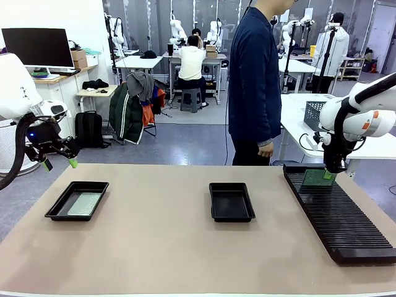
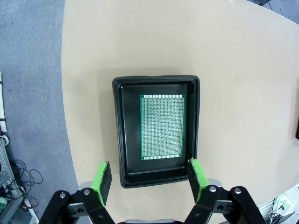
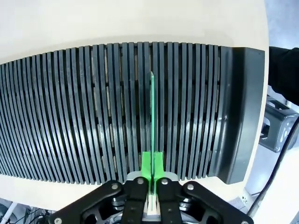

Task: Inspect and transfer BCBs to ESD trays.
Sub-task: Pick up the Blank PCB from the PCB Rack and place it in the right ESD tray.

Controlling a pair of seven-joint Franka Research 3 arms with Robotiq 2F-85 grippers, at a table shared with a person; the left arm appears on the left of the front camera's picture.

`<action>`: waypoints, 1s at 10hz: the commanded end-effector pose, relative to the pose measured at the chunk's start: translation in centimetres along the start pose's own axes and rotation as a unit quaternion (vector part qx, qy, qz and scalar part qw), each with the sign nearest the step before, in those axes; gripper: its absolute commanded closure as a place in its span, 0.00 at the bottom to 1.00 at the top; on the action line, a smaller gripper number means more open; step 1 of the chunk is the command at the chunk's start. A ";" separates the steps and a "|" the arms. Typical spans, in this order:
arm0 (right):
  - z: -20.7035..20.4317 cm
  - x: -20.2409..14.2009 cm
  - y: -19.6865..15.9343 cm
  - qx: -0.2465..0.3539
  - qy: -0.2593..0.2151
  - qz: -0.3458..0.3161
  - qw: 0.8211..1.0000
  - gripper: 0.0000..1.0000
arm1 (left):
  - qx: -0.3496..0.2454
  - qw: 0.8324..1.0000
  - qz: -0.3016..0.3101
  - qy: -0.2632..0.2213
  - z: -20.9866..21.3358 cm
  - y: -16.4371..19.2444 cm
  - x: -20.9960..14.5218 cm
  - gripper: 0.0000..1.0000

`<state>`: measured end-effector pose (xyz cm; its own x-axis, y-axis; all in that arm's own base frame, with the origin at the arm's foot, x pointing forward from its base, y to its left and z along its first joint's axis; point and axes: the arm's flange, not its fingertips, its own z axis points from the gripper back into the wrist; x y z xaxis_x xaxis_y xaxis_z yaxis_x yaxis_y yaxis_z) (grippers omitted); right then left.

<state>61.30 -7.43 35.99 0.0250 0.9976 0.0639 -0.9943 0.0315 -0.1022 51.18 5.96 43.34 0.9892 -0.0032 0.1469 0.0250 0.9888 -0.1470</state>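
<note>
BCBs numbered two with the transfer seemingly half done. One BCB [image 2: 162,127] lay flat in the ESD tray [image 1: 62,216] farthest to the left of the slotted rack [image 1: 346,229], a delivery that looked complete. The left gripper [image 2: 148,163] hovered over that tray, fingers spread wide and holding nothing. The second ESD tray [image 1: 231,203], between the first tray and the rack, lay empty. At the rack's far end the right gripper [image 3: 152,158] was clamped on the upper edge of the other BCB [image 3: 152,107], which stood upright at a slot; whether it had lifted clear could not be told. Moving that board, probably to the empty tray, appeared to be what was left. Counted: two boards, two trays, one rack, two grippers. A person [image 1: 253,80] stood beyond the rack's far end.
</note>
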 end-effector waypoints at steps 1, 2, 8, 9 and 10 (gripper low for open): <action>0.0 0.0 0.0 -0.001 0.000 0.000 1.000 1.00 | -0.010 1.000 -0.005 -0.006 -0.1 0.1 0.0 0.13; 0.0 0.0 0.0 -0.001 0.000 0.000 1.000 1.00 | -0.010 1.000 -0.005 -0.006 -0.1 0.1 0.0 0.13; 2.2 -0.2 -0.2 0.023 -0.001 0.003 1.000 0.97 | -0.010 1.000 -0.005 -0.006 -0.1 0.1 0.0 0.13; 3.5 -0.2 -0.6 0.034 0.003 0.006 0.999 0.97 | -0.010 1.000 -0.005 -0.006 -0.1 0.1 0.0 0.13; 5.0 -0.1 -0.8 0.031 0.013 0.008 0.999 0.97 | -0.010 1.000 -0.005 -0.006 -0.1 0.1 0.0 0.13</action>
<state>61.33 -7.62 39.30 0.0179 0.9975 0.0690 -0.9979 0.0221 -0.0610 51.18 5.96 43.34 0.9892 -0.0031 0.1468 0.0250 0.9888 -0.1470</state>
